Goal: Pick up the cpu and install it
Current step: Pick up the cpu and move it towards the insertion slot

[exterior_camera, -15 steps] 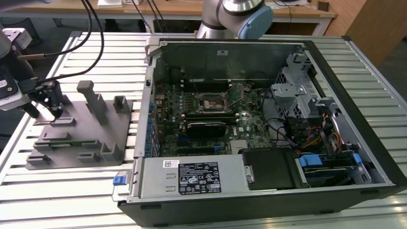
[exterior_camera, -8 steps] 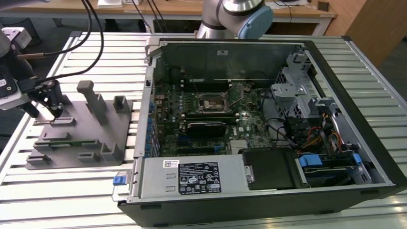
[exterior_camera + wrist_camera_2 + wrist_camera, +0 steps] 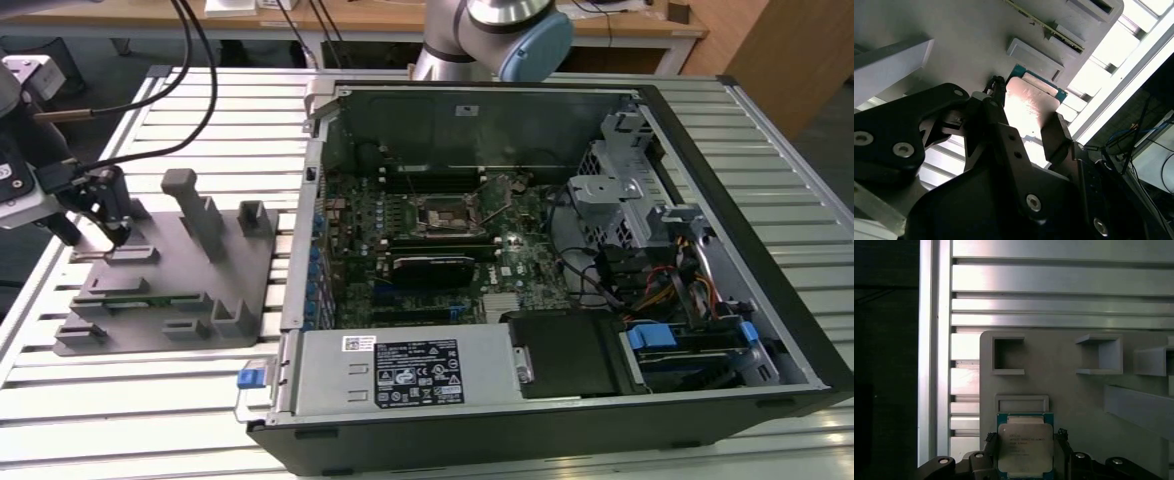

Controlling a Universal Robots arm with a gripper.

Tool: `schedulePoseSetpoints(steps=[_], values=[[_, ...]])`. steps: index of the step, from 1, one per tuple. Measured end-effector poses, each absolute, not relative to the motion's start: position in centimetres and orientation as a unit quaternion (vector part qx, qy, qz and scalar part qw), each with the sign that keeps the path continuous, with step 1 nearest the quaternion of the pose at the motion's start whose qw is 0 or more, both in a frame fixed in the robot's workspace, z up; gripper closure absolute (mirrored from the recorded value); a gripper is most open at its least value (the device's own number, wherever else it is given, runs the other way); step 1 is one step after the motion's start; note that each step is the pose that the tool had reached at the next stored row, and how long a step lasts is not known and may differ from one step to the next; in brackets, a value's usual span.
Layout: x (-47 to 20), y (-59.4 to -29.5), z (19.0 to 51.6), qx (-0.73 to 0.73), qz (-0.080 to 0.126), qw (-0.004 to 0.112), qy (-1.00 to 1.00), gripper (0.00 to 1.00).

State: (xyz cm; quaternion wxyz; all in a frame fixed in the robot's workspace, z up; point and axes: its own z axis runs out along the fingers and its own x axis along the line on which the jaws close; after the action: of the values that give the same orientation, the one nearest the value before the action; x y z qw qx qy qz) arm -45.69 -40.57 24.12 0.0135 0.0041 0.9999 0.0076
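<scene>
— What is the setting?

— A slatted aluminium desk (image 3: pixel 160 400). It carries an open black computer case (image 3: pixel 747 150) and, toward the exterior view's left, a grey moulded fixture plate (image 3: pixel 174 300).

— And the arm's black gripper (image 3: pixel 96 235)?

— Low over that plate's left side.

— Where is the cpu?

— The cpu (image 3: pixel 1025 447), a flat square chip with a shiny silver top and a green edge, is held above the plate just beside a small raised rectangular frame (image 3: pixel 1021 403). The fingers (image 3: pixel 1056 137) are drawn in against two opposite edges, clasping it.

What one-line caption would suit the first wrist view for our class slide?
Gripper holding the cpu above a grey fixture plate, slatted metal table beyond.
</scene>
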Motion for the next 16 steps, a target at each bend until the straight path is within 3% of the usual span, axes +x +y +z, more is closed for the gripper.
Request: schedulePoseSetpoints(steps=[16], values=[[-45.69,-40.57,24.42,0.004,0.008,0.013,1.0,0.47]])
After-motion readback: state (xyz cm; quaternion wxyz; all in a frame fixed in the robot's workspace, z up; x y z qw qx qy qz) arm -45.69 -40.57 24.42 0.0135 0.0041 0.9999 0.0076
